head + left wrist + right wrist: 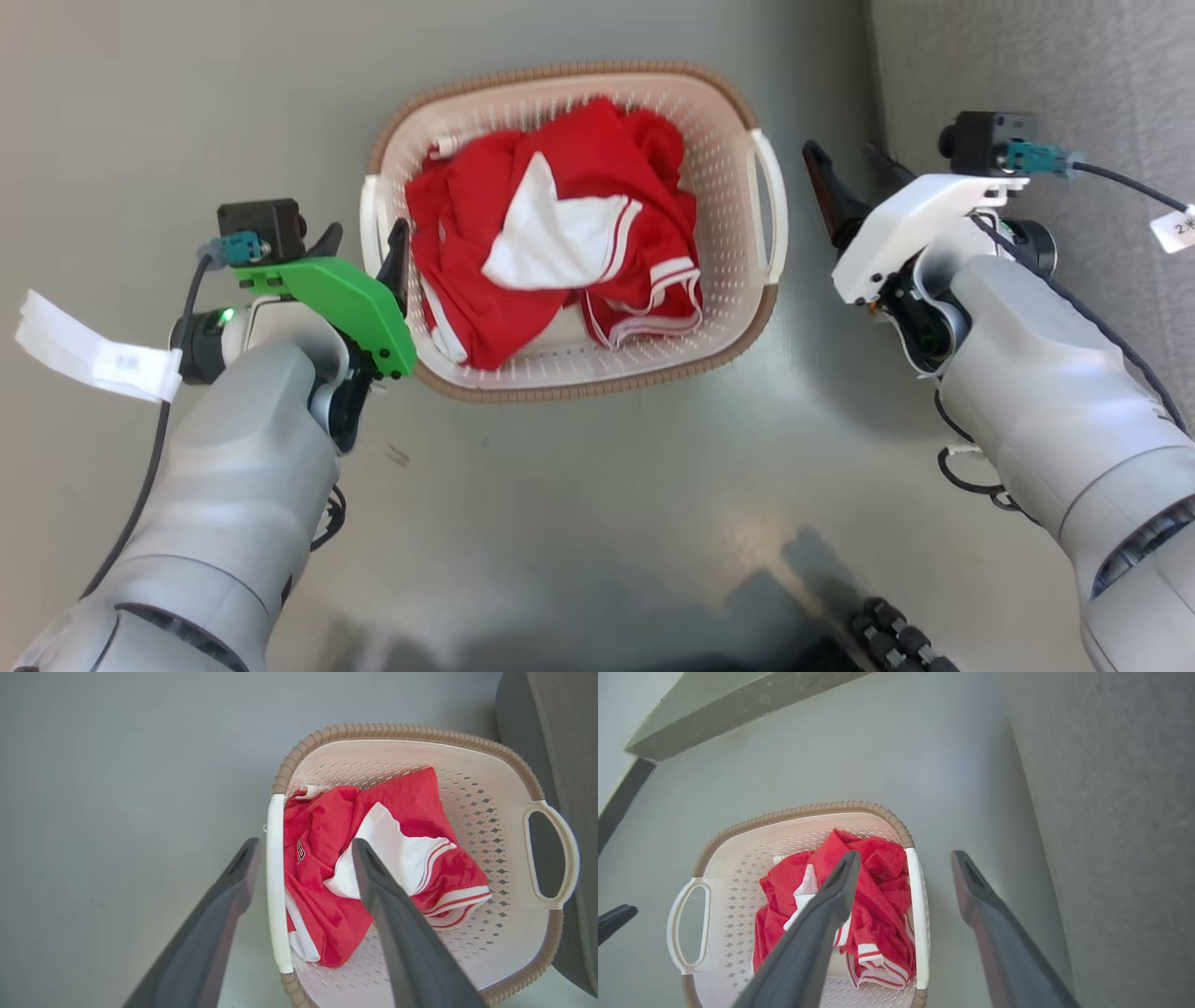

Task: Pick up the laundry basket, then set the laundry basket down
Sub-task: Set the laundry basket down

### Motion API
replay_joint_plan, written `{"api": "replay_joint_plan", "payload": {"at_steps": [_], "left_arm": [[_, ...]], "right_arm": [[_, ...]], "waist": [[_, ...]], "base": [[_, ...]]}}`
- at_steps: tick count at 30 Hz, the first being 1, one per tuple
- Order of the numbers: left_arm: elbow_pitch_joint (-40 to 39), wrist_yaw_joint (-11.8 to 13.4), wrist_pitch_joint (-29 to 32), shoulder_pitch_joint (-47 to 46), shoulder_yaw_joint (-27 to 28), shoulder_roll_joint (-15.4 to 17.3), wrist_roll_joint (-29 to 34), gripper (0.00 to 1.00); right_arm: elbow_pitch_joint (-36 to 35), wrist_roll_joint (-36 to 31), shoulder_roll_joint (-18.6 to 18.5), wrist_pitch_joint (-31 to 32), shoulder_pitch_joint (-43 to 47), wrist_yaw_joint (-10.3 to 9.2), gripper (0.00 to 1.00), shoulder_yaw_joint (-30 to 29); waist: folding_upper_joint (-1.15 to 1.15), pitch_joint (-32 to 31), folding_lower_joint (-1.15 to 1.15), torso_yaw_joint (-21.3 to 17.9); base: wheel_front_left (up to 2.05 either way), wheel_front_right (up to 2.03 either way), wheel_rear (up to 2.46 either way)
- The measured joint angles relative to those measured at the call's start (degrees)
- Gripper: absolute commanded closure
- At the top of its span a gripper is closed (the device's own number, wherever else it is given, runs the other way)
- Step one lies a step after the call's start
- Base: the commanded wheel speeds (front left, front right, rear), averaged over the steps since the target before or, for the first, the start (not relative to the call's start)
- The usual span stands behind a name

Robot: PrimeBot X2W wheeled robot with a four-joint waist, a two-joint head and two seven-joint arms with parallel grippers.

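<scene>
Two grippers: left gripper (pixel 304 843), right gripper (pixel 904 855), spread, empty.
Handles (pixel 275 882): not both between their fingers.
Laundry basket (pixel 724 159): could tilt if gripped unevenly.

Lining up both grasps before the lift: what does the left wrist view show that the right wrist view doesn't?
Left wrist view: the left gripper, jaws open, framing the left handle, and small black print on the red garment. Right wrist view: the right gripper, jaws open, framing the right handle, and dark skirting along a wall base. Both: the laundry basket, the garment inside it and the grey floor.
</scene>
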Motion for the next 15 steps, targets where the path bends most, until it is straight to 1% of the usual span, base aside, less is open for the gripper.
{"api": "replay_joint_plan", "payload": {"at_steps": [9, 11, 15], "left_arm": [[-3.58, -0.03, 0.0, 0.81, 1.85, 0.43, 0.85, 0.0], [-5.31, -0.08, -0.01, 1.66, 2.91, 1.6, 1.37, 0.0], [-7.35, -0.08, -0.01, 4.38, 4.81, 2.86, 1.78, 0.0]], "right_arm": [[-2.78, -1.66, -1.88, 0.0, 2.16, 0.0, 0.0, -1.98], [-4.21, -2.35, -2.31, 0.0, 3.58, 0.0, 0.0, -3.09], [-5.99, -3.52, -3.03, 0.0, 5.38, 0.0, 0.0, -4.74]], "waist": [[0.0, -6.36, 0.0, 0.46], [0.0, -8.82, 0.0, 0.66], [0.0, -12.08, 0.0, 0.83]], "base": [[0.0, 0.0, 0.0], [0.0, 0.0, 0.0], [0.0, 0.0, 0.0]]}}
